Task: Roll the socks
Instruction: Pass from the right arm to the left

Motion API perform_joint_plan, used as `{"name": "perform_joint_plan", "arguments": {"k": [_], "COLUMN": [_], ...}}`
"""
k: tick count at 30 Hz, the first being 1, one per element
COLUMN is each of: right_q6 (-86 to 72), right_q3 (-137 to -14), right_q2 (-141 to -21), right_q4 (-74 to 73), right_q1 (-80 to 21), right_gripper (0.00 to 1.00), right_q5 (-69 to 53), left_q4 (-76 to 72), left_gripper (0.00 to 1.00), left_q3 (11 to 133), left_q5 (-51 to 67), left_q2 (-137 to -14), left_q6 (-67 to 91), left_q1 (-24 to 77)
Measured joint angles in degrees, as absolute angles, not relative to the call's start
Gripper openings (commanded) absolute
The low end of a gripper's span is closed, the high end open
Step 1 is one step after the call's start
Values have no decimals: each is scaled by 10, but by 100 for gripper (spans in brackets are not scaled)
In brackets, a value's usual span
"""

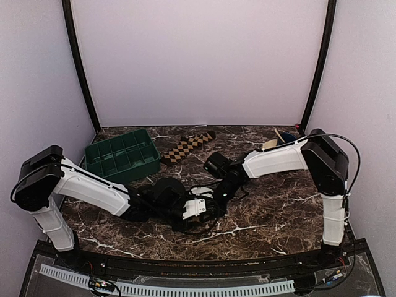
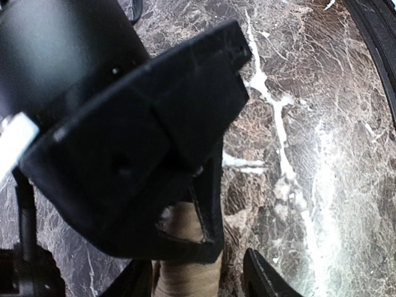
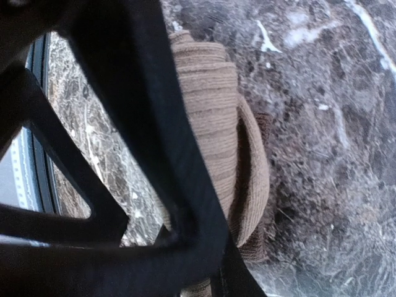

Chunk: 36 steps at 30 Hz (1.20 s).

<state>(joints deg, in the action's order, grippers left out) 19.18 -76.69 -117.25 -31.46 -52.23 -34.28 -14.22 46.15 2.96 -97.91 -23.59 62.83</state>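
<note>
Veined marble table (image 1: 278, 204), ribbed tan sock (image 3: 210, 105)

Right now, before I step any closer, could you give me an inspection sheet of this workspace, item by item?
Surface: dark marble-patterned table, no spills seen.
Job's things: tan sock folded over on itself at the middle, under both grippers; checkered sock lying flat near the back, right of the green tray and touching it.
Clutter: green tray at back left; small items at back right, too small to identify.
Grippers: left gripper open, its fingers either side of the tan sock; right gripper appears shut on the tan sock.
Cables: black cable looping off the right arm.
Surroundings: pale walls, black corner posts.
</note>
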Motion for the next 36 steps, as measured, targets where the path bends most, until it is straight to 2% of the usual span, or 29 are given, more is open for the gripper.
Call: {"name": "perform_joint_plan", "arguments": {"k": [20,34,36], "right_q6": [190,191,192], "right_q3": [-770,-771,-771], "right_q2": [-1181,-1185,-1186], "right_q4": [-316,-316,-316], "right_q1": [-520,-515,-515], "right_gripper": [1,2,2], "right_q5": [-369,-383,-386], "left_q4": [-145,-134,-130], "left_gripper": [51,34,27], "left_q3": [455,460,462], "left_q5": [-42,-57,-56], "left_q2": [-1005,-1013,-1013], "left_q6": [-240,-243,-242], "left_q1": [641,645,645]}}
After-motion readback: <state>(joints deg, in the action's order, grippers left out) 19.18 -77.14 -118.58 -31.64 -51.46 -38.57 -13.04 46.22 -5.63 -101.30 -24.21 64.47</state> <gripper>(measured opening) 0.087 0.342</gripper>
